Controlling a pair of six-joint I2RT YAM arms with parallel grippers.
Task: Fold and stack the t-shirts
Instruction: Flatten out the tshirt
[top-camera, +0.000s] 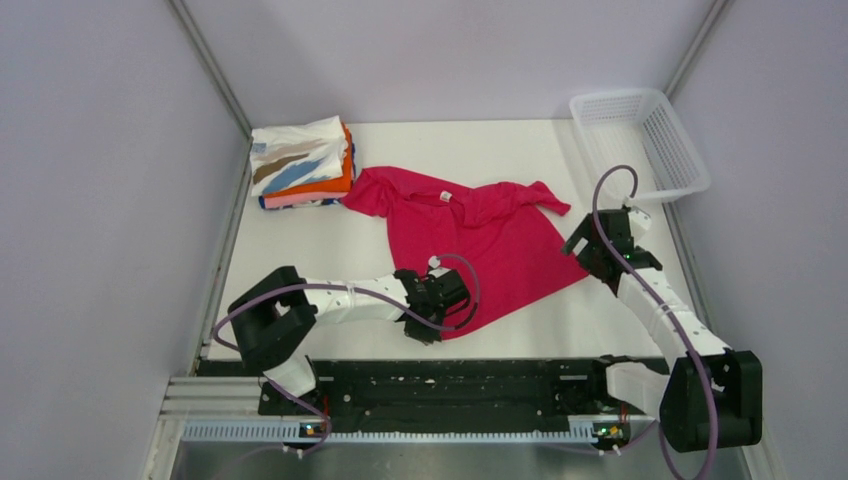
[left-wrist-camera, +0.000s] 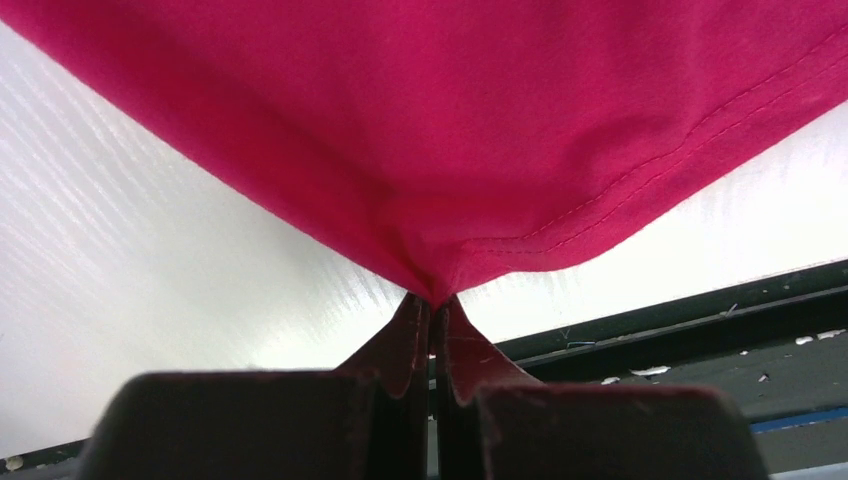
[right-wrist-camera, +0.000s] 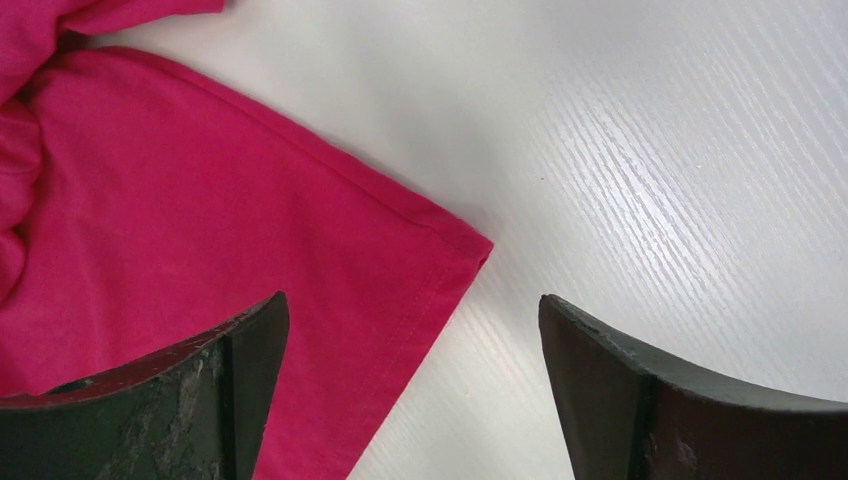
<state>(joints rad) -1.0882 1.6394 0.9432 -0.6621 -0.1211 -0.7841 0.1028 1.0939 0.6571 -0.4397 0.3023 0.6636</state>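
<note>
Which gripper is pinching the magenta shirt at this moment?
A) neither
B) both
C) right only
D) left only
D: the left gripper is shut on a hem corner of the magenta shirt, while the right gripper is open over another corner.

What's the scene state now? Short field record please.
shirt in work: magenta t-shirt, spread unfolded, mid-table
left pincer: shut on its near hem corner
right pincer: open, over the other hem corner, not gripping
folded stack: far left, streaked white shirt on top
basket: far right corner
</note>
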